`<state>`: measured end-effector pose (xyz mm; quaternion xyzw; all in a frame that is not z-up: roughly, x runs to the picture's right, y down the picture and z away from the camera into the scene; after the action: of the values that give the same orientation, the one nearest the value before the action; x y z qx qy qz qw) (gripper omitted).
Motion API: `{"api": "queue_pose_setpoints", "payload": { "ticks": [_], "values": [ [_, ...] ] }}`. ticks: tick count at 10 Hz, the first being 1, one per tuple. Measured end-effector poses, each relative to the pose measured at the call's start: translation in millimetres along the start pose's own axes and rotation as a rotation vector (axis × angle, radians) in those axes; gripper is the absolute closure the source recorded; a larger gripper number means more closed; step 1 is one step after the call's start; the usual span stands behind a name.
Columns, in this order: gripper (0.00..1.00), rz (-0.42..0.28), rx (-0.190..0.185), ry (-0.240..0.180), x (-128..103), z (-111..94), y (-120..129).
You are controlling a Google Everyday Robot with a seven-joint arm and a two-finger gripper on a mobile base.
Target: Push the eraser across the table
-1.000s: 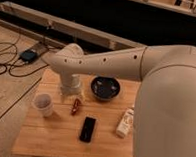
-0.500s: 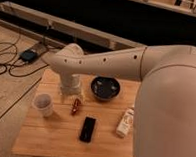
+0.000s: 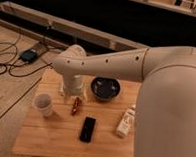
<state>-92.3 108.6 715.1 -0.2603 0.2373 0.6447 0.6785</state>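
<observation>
The eraser [image 3: 87, 129] is a flat black slab lying on the light wooden table [image 3: 53, 138], near the middle front, long side pointing roughly front to back. My white arm reaches in from the right and bends down at the table's back left. The gripper [image 3: 70, 92] sits at the lower end of that bend, well above the tabletop, behind and left of the eraser and apart from it. Nothing shows in its hold.
A small red object [image 3: 76, 105] lies between the gripper and the eraser. A white cup [image 3: 44, 104] stands at the left, a dark bowl [image 3: 105, 88] at the back, a white bottle [image 3: 125, 122] at the right. Cables [image 3: 7, 62] lie on the floor to the left.
</observation>
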Motion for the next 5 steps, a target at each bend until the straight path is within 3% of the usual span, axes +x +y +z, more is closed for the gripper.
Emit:
{"api": "queue_pose_setpoints", "payload": {
  "ticks": [5],
  "values": [
    [0.35, 0.036, -0.007, -0.013, -2, 46, -35]
  ]
}}
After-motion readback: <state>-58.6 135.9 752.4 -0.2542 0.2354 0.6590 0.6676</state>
